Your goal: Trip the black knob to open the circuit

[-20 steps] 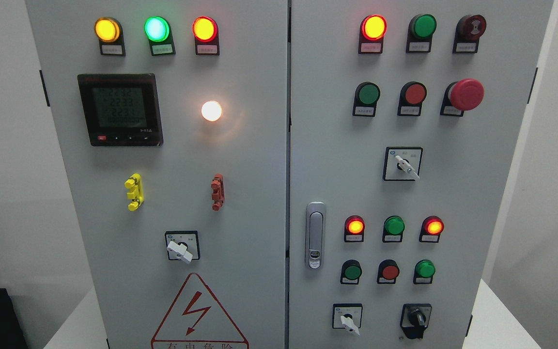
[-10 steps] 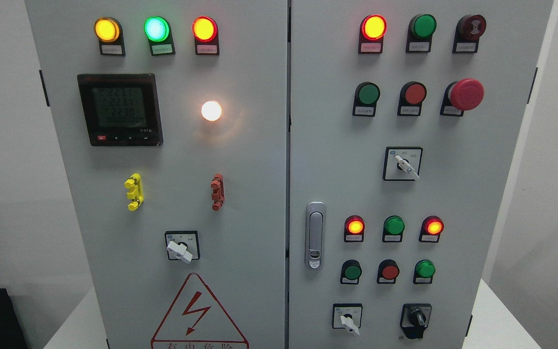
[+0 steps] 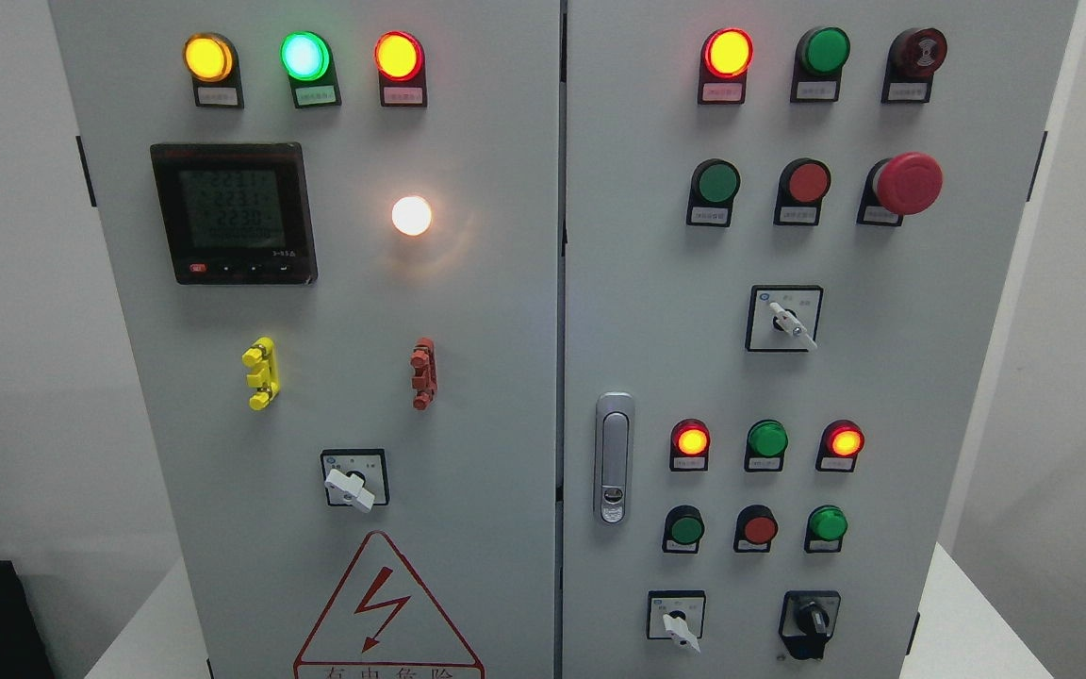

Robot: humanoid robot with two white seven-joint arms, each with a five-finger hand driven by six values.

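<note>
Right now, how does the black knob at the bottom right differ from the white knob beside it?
The black knob is dark with its handle pointing straight down; the white knob is pale and angled down to the right. The black one's plate is dark, the white one's light. Both sit low on the right door.

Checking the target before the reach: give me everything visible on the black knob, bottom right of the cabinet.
The black knob is a rotary selector, apparently black plastic, set on a dark plate with a rounded lower edge. It sits low on the right door, at the bottom right of the controls, right of the white-handled selector switch and below the green button. Its grip bar stands roughly vertical, tilted slightly. Any position markings are too small to read. Nothing touches it, and no robot hand is in view.
</note>
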